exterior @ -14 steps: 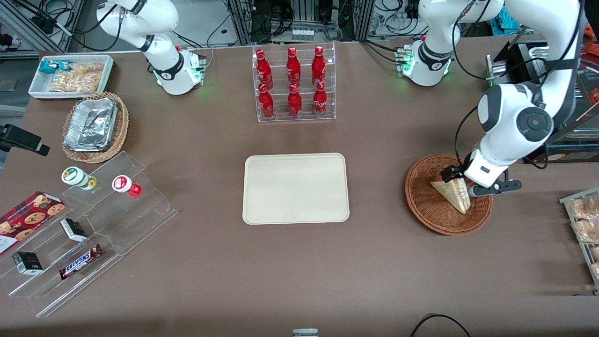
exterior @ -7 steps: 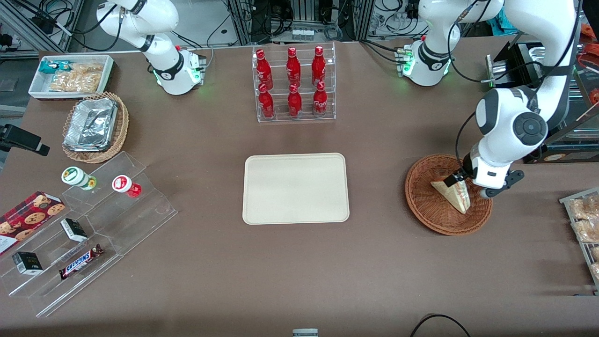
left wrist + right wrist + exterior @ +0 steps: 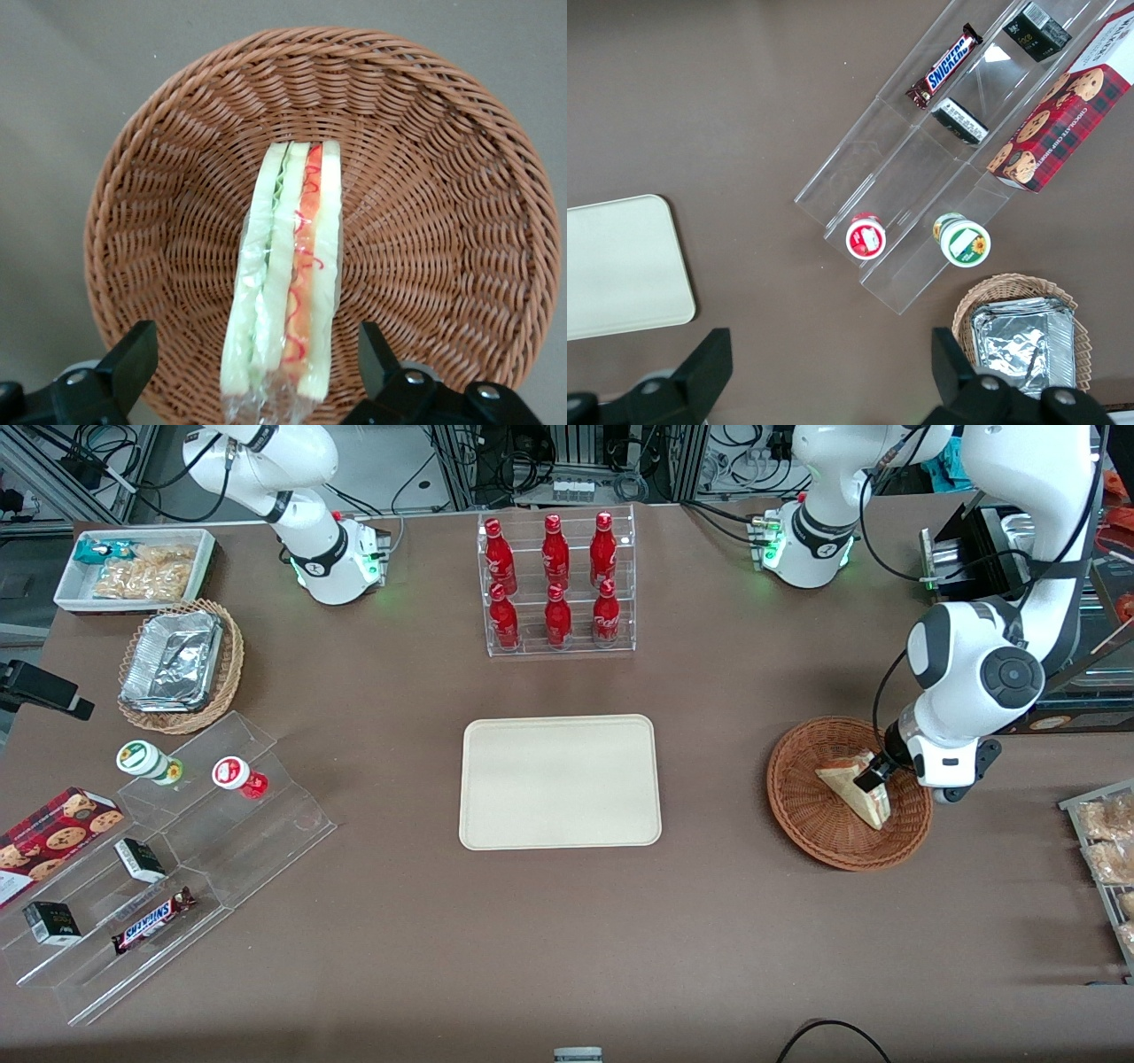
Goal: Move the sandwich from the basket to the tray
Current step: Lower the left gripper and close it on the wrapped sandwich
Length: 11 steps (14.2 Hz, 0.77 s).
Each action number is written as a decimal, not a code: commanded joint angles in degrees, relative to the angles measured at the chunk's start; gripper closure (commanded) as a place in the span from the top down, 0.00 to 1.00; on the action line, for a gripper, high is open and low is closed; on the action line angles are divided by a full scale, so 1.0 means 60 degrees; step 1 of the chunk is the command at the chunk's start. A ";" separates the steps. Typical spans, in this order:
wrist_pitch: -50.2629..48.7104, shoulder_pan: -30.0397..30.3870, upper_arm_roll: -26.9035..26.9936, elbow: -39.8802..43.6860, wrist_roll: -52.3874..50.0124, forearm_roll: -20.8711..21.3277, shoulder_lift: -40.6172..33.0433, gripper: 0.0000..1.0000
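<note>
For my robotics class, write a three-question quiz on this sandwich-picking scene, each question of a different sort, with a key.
1. True or false: the sandwich already lies on the tray.
2. Multiple choice: the gripper is
A. shut on the sandwich
B. open, one finger on each side of the sandwich
C. open above the tray
3. Short answer: what holds the sandwich now?

Key
1. False: it stands on edge in the basket, and the tray is bare.
2. B: the wrist view shows gaps between the fingers and the wrap.
3. The basket, toward the working arm's end of the table.
</note>
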 commanded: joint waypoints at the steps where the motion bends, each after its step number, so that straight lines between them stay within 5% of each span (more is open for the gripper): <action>1: 0.0520 -0.0025 -0.0072 -0.0064 -0.0427 -0.0063 0.0362 1.00; 3: 0.0507 -0.0040 -0.0086 -0.0064 -0.0893 -0.0063 0.0509 0.86; 5: 0.0434 -0.0055 -0.0086 -0.0050 -0.1627 -0.0063 0.0554 0.14; 6: 0.0419 -0.0055 -0.0086 0.0008 -0.1629 -0.0049 0.0525 0.06; 11: -0.1683 -0.0084 -0.0174 0.1512 -0.1614 -0.0049 0.0466 0.03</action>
